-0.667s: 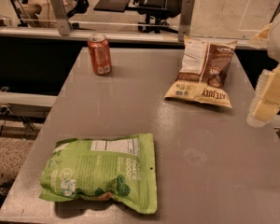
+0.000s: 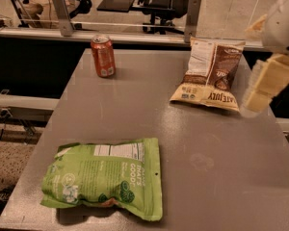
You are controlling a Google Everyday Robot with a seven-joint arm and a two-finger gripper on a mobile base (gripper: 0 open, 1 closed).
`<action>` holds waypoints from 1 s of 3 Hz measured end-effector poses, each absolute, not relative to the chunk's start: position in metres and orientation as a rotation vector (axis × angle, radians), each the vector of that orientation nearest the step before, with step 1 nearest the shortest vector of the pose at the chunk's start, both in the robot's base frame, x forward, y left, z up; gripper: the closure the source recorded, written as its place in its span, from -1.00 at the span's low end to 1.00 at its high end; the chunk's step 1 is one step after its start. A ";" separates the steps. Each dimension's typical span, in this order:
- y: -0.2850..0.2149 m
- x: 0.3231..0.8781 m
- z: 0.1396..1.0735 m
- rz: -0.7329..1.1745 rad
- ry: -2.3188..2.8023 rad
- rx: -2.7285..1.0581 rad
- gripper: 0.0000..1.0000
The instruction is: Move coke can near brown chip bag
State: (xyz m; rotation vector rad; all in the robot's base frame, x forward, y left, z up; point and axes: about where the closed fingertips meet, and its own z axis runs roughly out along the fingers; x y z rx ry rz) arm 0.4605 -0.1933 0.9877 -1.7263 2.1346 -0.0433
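Observation:
The coke can, red-orange with a silver top, stands upright at the far left of the grey table. The brown chip bag, brown and white with a yellow band of dark lettering, lies at the far right of the table. My cream-coloured gripper hangs at the right edge of the view, just right of the brown chip bag and above the table's right side, far from the can. It holds nothing that I can see.
A larger light-green bag lies flat at the near left of the table. A metal rail with posts runs behind the table's far edge, with office chairs beyond it. The table's left edge drops to the floor.
My gripper has shifted slightly up and to the left, towards the brown chip bag. The can and both bags have not moved.

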 end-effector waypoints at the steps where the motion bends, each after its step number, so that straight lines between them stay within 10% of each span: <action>1: -0.154 0.502 0.990 0.083 2.034 -1.691 -1.00; 3: -0.064 0.584 0.980 0.254 1.957 -1.570 -1.00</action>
